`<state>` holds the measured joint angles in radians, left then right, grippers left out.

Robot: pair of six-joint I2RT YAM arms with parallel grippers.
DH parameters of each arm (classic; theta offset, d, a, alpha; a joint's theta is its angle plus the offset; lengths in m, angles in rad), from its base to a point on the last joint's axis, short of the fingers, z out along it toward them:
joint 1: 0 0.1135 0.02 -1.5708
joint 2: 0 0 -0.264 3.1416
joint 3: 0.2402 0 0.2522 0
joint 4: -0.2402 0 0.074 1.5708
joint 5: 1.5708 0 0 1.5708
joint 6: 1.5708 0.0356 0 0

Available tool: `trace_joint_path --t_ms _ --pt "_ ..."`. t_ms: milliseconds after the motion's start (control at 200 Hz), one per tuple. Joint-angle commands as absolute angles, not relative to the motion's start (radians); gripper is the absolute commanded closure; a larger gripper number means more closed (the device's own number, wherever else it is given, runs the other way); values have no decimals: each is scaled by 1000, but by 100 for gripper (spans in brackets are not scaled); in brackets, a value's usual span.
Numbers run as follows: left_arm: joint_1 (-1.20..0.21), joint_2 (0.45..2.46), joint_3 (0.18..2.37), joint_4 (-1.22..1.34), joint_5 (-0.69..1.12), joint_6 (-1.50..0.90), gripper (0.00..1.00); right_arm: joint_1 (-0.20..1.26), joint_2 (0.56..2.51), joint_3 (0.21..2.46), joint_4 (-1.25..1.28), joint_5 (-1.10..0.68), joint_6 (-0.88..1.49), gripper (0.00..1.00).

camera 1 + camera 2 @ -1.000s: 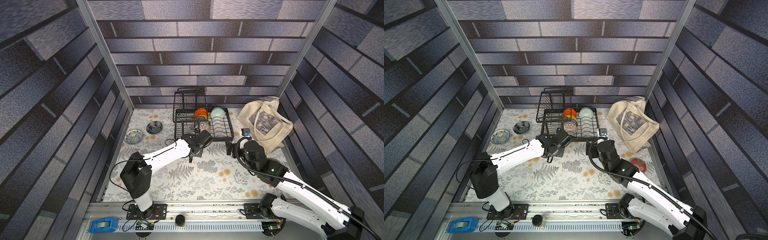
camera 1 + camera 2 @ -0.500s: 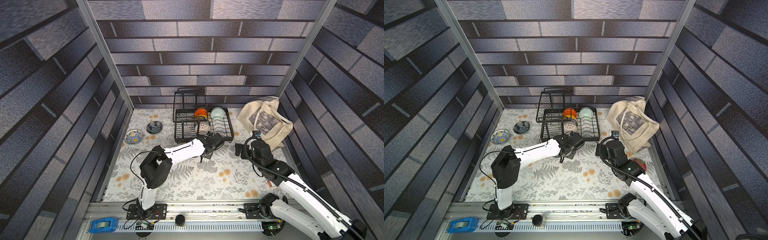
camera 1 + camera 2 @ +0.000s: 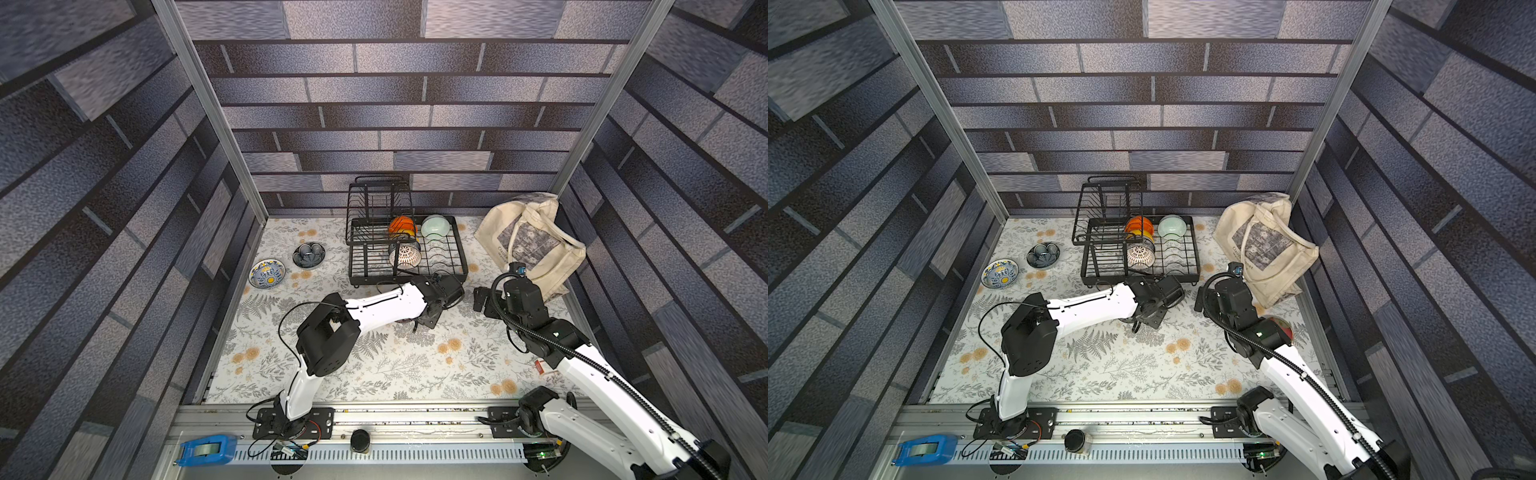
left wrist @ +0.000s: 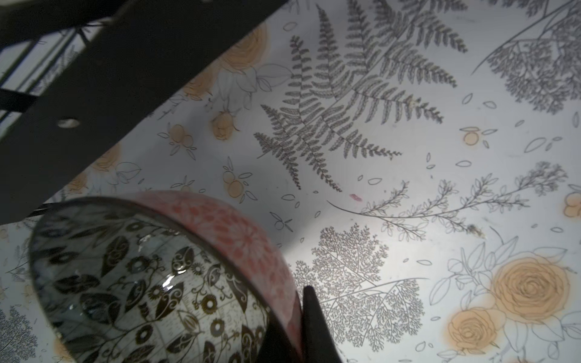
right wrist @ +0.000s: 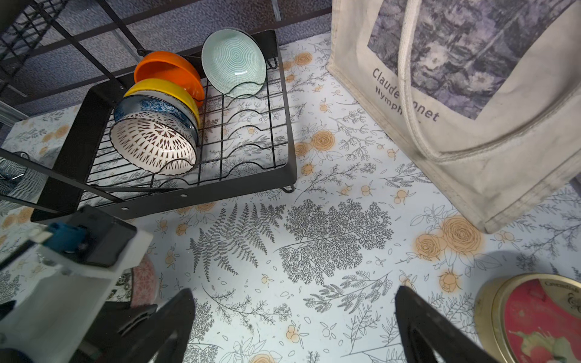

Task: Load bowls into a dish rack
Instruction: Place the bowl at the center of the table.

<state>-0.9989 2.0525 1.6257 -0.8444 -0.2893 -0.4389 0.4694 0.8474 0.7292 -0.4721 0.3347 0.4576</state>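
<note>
Free slots in the dish rack (image 5: 204,195); tote bag (image 5: 471,141) stands alongside.

Robot test cell in a lab, dressed as a kitchen corner. Printed brick panels (image 3: 374,124) stand between bare aluminium posts (image 3: 208,112), and a floral sheet (image 3: 395,374) covers the bench. White robot arms (image 3: 386,305) are bolted to an aluminium rail (image 3: 415,417), beside loose cables and a blue tape dispenser (image 3: 205,451). Household props: dish rack (image 3: 461,253), canvas tote (image 3: 536,245).

Same build both sides: white link shells, black joint housings. The left arm (image 3: 386,305) has a thin black cable loop, the right arm (image 3: 623,405) ribbed black conduit plus a blue connector (image 3: 518,269) at the wrist. All black: left tool (image 3: 417,326), right tool (image 5: 295,290), base plates (image 3: 291,419).
</note>
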Motion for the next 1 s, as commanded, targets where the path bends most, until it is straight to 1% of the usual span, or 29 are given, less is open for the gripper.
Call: trace_joint_path --t_ms 0,120,266,611,721,842,992 --pt "-992 2067 1683 -877 -282 -408 96 438 861 800 -528 287 480 0" --pt "-994 2090 1727 -900 -272 -405 92 431 873 810 -526 270 483 0" --pt "-994 2077 1708 -895 -273 -397 79 426 884 791 -496 253 510 0" --pt "-974 2070 1689 -873 -238 -402 64 424 881 777 -498 238 528 0" --pt "-971 2059 1701 -879 -244 -397 55 424 874 775 -507 234 526 0" --pt "-962 2031 1707 -867 -247 -406 40 423 861 762 -517 212 524 0" --pt "-927 1977 1690 -837 -194 -458 25 423 851 751 -536 191 528 0"
